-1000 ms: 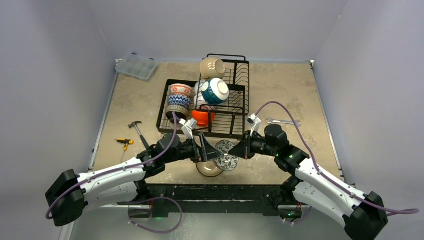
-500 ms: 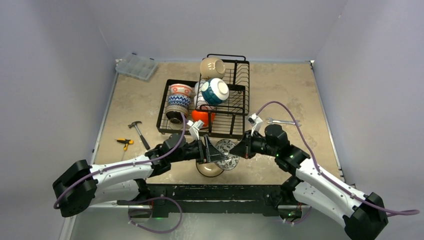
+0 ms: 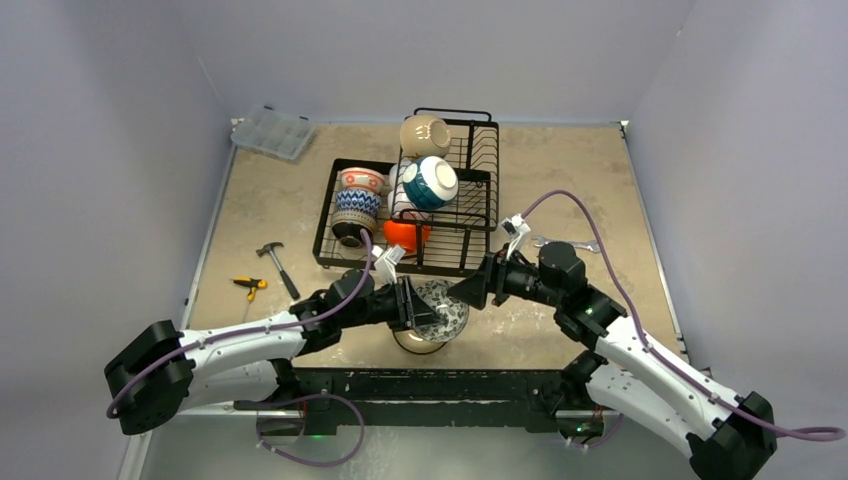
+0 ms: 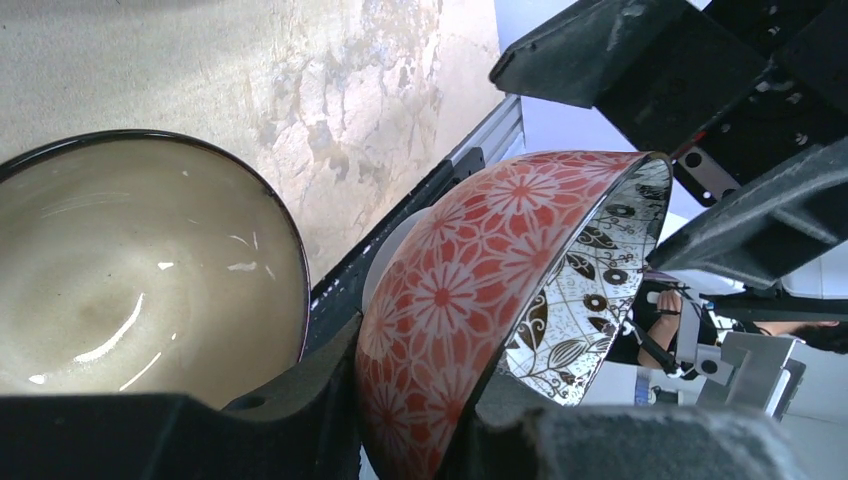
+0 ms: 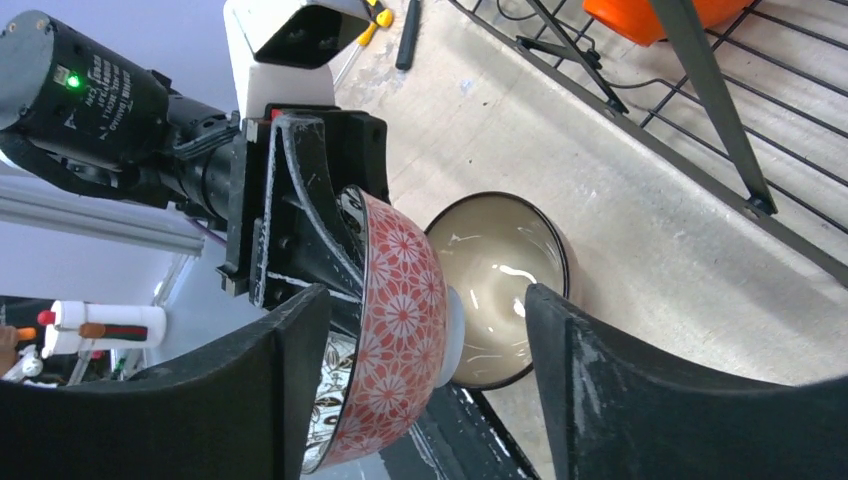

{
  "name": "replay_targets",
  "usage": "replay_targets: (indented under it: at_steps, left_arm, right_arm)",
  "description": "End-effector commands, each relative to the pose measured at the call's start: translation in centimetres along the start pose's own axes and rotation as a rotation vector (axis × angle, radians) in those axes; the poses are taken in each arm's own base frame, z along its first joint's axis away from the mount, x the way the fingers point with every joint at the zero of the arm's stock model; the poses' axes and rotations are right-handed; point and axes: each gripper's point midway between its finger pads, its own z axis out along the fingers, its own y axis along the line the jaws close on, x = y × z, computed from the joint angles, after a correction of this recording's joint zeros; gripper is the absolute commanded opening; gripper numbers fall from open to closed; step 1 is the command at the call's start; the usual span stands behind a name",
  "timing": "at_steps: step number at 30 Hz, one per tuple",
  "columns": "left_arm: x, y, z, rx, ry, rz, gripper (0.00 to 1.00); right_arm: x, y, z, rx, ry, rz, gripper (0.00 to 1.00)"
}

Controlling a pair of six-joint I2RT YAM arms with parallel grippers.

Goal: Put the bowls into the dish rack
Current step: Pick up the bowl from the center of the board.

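Left jaws gripped the rim of the red floral bowl (image 3: 440,307), aloft over the surface short of the dish rack (image 3: 455,250), right jaws wide around it — you needed to close the right jaws on it and let go with the left.

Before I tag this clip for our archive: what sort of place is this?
Probably a robot lab test cell, not a kitchen: plain grey walls box in the table, two robot arms are bolted to its near edge, and a hammer and wrench lie beside the dish rack.
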Motion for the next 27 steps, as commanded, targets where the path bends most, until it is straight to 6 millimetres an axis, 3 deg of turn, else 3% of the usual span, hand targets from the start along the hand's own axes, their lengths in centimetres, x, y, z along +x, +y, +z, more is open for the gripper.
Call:
replay_targets:
  at_steps: [1, 5, 8, 12, 16, 20, 23, 27]
  left_arm:
    - [-1.7, -3.5, -0.6, 0.123, -0.053, 0.029, 0.2]
    - [-2.3, -3.4, -0.8, 0.127, -0.058, 0.03, 0.2]
    - [-2.4, -3.7, -0.9, 0.138, -0.058, 0.042, 0.24]
    - [-2.5, -4.0, -1.1, 0.147, -0.059, 0.048, 0.34]
    - [-2.7, -4.7, -1.3, 0.174, -0.065, 0.05, 0.43]
    - [-2.7, -4.9, -1.5, 0.185, -0.066, 0.043, 0.68]
    - [-2.5, -4.5, -1.7, 0.187, -0.07, 0.012, 0.85]
    - [-1.9, -3.8, -1.7, 0.201, -0.061, -0.06, 0.91]
  right_arm:
    - [-0.5, 0.1, -0.2, 0.001, -0.036, 0.013, 0.78]
    - [-0.4, -0.2, -0.3, 0.012, -0.039, 0.022, 0.8]
    - [-0.2, -0.4, -0.1, 0.018, -0.034, 0.021, 0.76]
    - [-0.3, -0.7, 0.4, 0.019, -0.029, 0.0, 0.59]
    - [0.1, -0.8, 0.8, 0.007, -0.009, 0.0, 0.33]
    - [0.6, -1.1, 0.9, 0.013, 0.01, 0.015, 0.03]
    - [0.6, -1.1, 0.9, 0.018, 0.009, 0.024, 0.0]
    - [0.1, -0.9, 0.8, 0.022, -0.004, 0.031, 0.0]
